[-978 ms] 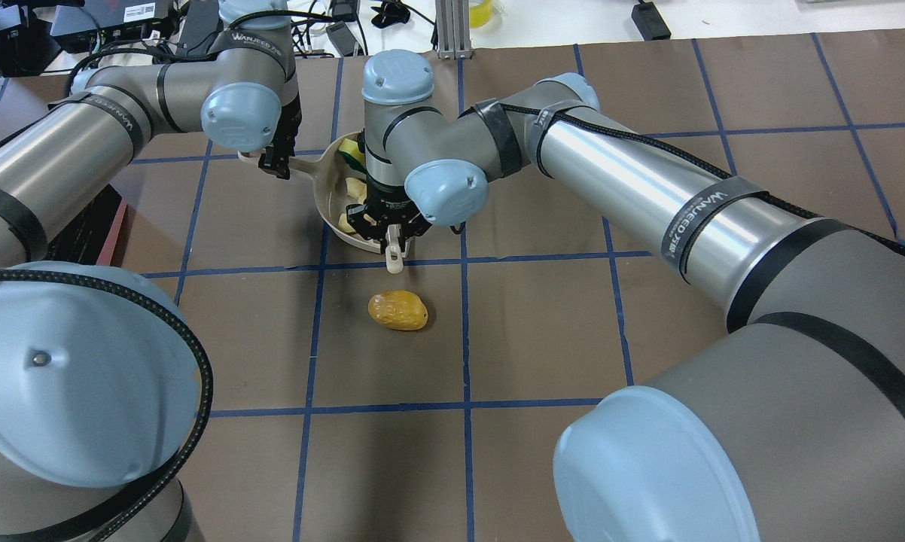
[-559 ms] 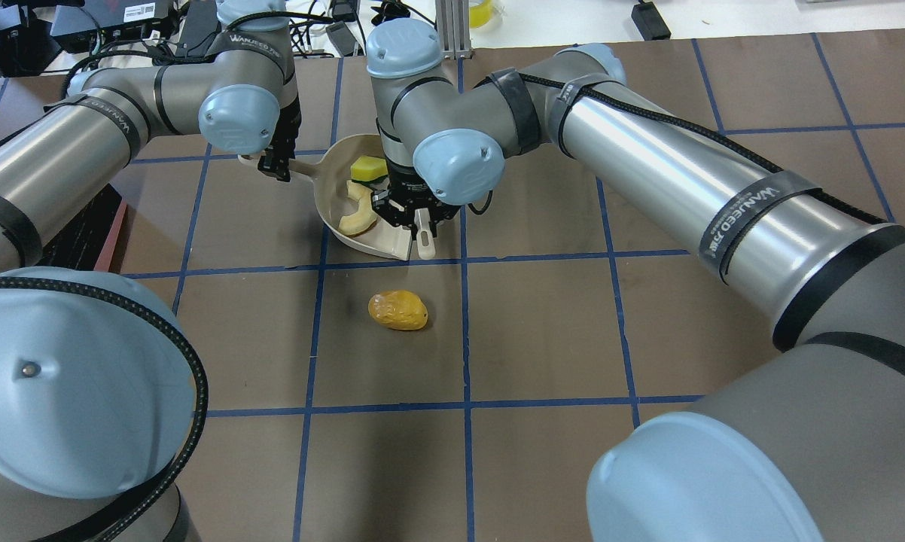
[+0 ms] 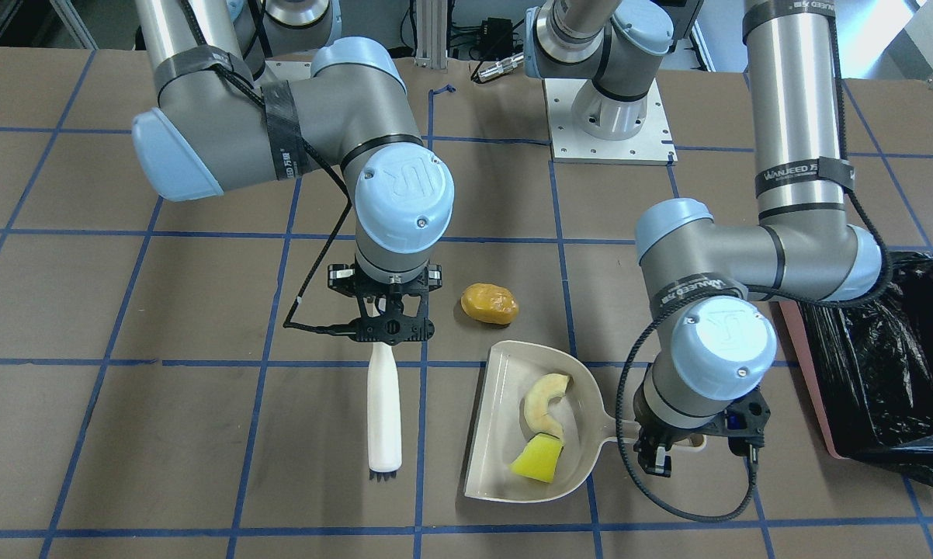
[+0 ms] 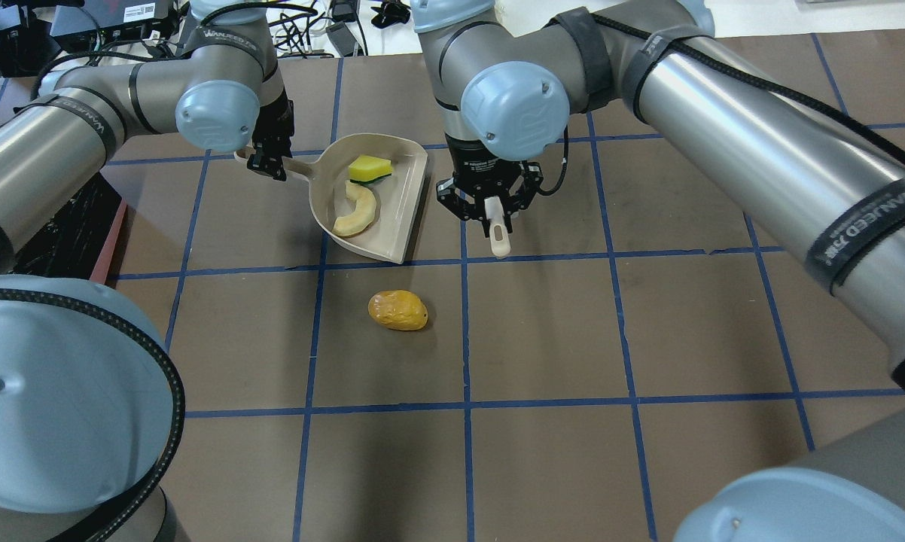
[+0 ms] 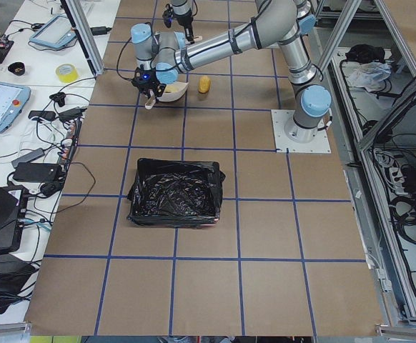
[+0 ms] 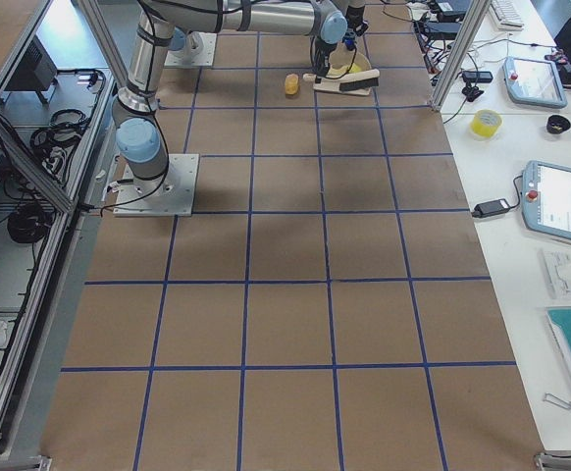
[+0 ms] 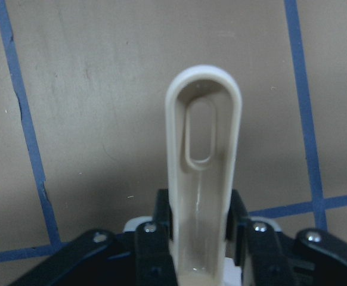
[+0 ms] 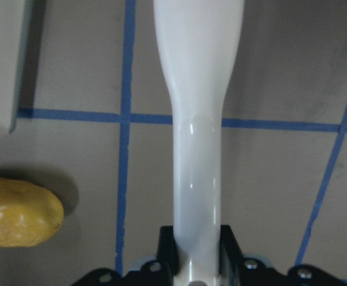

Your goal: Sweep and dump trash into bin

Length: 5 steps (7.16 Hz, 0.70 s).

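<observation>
Holding the brush (image 3: 383, 411) by its handle, the right gripper (image 4: 490, 203) is clamping down on it, with the brush's long axis running from the robot's edge toward the operators' edge and the bristles at the operators' end. The left gripper (image 4: 268, 162) is clenching the handle of the dustpan (image 4: 411, 188), and the pan's mouth is facing the table's right end. The crescent piece (image 4: 356, 211) and yellow block (image 4: 370, 167) are lying inside the pan, just beside each other. The golden lump (image 4: 398, 310) is sitting loose on the table, outside the pan, just past the mouth corner nearest the robot's edge. From the right gripper it is lying toward the robot's edge and the left end, its long axis crossing the brush's. The right gripper is nearer to it than the left. The brush is probably needing to get round the lump's robot-edge side, then push it toward the mouth. The bin (image 3: 878, 365) is standing toward the left end, well apart from the lump
</observation>
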### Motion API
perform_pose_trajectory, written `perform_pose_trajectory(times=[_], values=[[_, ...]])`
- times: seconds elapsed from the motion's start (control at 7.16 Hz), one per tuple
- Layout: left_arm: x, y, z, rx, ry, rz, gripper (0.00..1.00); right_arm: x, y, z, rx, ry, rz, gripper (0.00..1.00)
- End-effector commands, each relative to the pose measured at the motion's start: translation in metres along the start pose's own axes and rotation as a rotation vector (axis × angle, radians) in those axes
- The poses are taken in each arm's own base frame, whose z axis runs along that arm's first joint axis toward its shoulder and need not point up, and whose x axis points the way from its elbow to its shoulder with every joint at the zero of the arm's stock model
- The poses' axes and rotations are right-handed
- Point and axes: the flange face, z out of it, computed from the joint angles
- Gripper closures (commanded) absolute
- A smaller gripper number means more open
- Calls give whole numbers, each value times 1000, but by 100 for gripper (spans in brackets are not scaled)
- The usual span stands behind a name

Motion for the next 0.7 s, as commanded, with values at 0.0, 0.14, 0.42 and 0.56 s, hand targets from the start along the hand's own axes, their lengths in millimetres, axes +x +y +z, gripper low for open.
perform_pose_trajectory(times=[0.0,0.14,0.42,0.56], values=[[-21,-64,-1,-72,10,32,100,15,34,1,-105,29,92,96],[-38,-68,8,-70,-14,22,100,20,57,16,-138,42,130,97],[-70,-79,10,-58,-48,46,100,14,115,46,-230,-35,268,98],[-89,-72,13,-63,-64,35,100,-15,133,60,-209,-31,246,98]])
